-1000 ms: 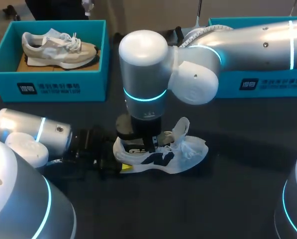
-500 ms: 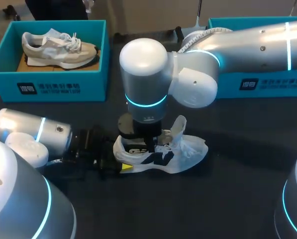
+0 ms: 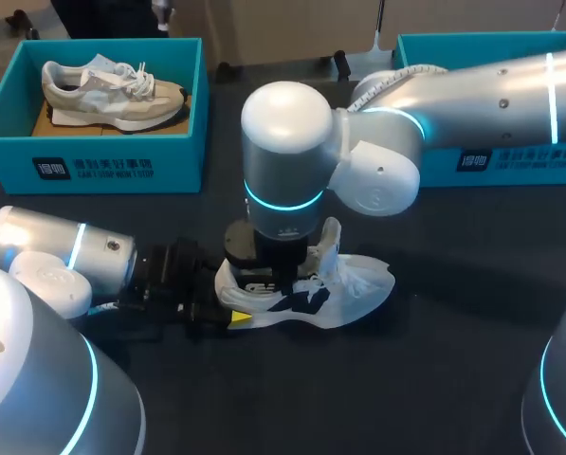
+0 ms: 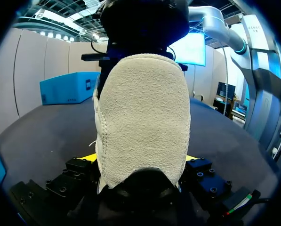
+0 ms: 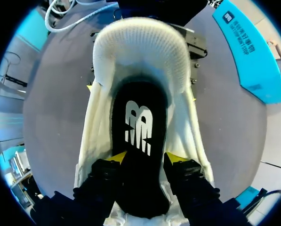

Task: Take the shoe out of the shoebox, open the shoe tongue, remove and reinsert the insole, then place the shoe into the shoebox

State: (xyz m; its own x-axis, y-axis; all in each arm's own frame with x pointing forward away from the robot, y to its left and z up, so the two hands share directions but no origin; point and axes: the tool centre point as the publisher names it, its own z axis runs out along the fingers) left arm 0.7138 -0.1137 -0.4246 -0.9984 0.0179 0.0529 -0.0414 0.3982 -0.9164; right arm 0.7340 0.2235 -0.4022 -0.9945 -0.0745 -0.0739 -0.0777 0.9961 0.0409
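Right tool (image 5: 146,156) edged right, half open over insole (image 5: 139,117), left tool (image 4: 141,159) clamping shoe (image 4: 142,117), shoebox (image 3: 529,163) behind

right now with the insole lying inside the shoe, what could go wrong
1. The right hand is half open over the flat black insole; it may buckle or slip.
2. The left hand clamps just the heel of the white suede-and-mesh sneaker; its toe lies free on the dark table, so the shoe may tilt or swing.
3. The raised white tongue stands close to the right arm and may fold into the opening.
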